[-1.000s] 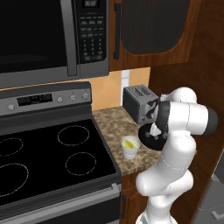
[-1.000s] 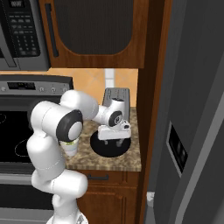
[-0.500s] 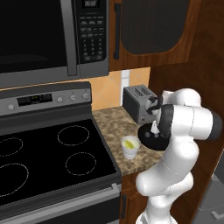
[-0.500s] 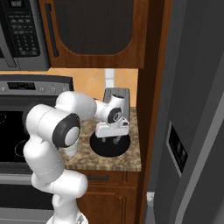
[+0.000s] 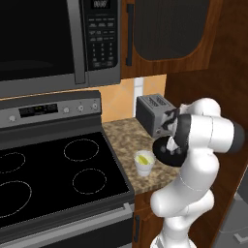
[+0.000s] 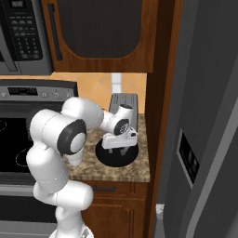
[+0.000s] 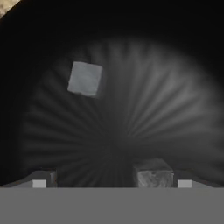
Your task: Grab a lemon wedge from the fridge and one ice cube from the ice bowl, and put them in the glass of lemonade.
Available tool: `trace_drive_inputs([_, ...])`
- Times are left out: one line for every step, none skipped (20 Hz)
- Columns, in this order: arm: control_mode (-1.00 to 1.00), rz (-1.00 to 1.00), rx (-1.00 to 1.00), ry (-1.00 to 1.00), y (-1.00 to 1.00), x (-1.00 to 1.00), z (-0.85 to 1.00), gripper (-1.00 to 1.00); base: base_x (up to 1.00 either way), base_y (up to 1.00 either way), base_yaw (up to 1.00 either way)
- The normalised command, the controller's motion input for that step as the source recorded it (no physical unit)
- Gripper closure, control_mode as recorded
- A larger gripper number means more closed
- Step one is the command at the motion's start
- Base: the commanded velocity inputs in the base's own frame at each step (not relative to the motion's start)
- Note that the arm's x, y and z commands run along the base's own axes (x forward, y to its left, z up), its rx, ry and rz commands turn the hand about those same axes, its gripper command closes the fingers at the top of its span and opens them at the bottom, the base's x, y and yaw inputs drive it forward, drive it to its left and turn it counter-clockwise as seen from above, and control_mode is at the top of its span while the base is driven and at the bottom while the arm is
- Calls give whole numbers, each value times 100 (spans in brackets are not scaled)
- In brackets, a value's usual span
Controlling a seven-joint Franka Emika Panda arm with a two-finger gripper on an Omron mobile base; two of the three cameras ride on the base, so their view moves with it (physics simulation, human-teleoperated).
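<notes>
Two ice cubes show in my hand view, lying in the dark ribbed ice bowl: one pale grey ice cube sits well up and to the left on the bowl's floor, and a second cube lies low in the picture, close by the fingertips. From the base cameras I see the gripper pointing straight down over the black bowl, its jaws spread wide with nothing between them. The bowl stands on the speckled stone counter, just in front of the grey toaster. The glass of lemonade stands on the same counter, near the bowl's left side, toward the stove. The fridge rises at the right of my right base view, doors closed.
</notes>
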Motion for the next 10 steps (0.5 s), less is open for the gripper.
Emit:
trace_drive_inputs([-100,0,4,-18,0,5,-91,-100,0,0,0])
trace_drive_inputs([-100,0,4,-23,0,2,-79,-100,0,0,0])
trace_drive_inputs([-100,0,5,-22,0,0,-84,-100,0,0,0])
trace_drive_inputs([-100,0,5,-18,0,0,-98,-100,0,0,0])
trace_drive_inputs([-100,0,4,-18,0,0,-69,-100,0,0,0])
trace_drive_inputs([-100,0,1,-16,0,0,0,-100,0,0,0])
trace_drive_inputs([-100,0,0,-9,0,0,27,-100,0,0,0])
trace_drive_inputs([-100,0,0,-3,0,0,44,-100,0,0,0])
trace_drive_inputs([-100,0,0,0,0,-1,44,-100,0,0,0])
trace_drive_inputs([-100,0,0,0,0,-12,23,-100,0,0,0])
